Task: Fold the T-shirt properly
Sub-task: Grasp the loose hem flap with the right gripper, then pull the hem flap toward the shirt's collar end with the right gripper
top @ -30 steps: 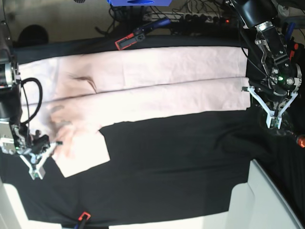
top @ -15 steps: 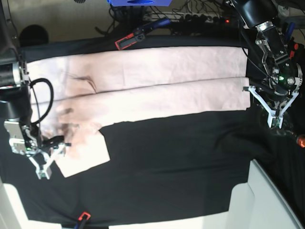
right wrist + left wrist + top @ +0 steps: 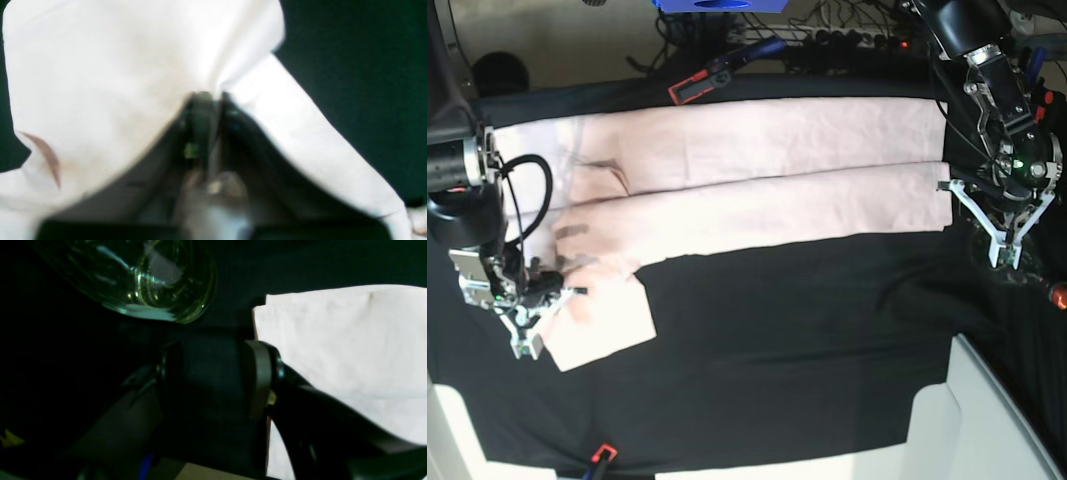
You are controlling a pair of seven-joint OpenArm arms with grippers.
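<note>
**Base view: shirt half folded, one claw pinching a sleeve**

Base view looks down on a black cloth (image 3: 787,340) covering the table. Across the upper half of the frame lies the T-shirt (image 3: 757,170), pale pink, spread as a long horizontal band with a lengthwise fold already laid over it. Its sleeve (image 3: 602,320) juts down at lower left onto the cloth.

At lower left, the right gripper (image 3: 537,310) sits on the sleeve's edge. The right wrist view shows its jaws closed together on a pinch of pink fabric, which tents up on both sides of them. That hold probably serves to lift the sleeve and lay it back onto the body.

At the right edge of the frame, the left gripper (image 3: 1005,235) hangs just beside the shirt's hem end. The left wrist view shows its jaws apart with only dark cloth between them, one finger (image 3: 258,380) next to the hem corner. It seems posed to take that corner, likely for a later crosswise fold.

A clear glass jar (image 3: 140,276) lies on the cloth at upper left of the left wrist view, near that gripper.
</note>
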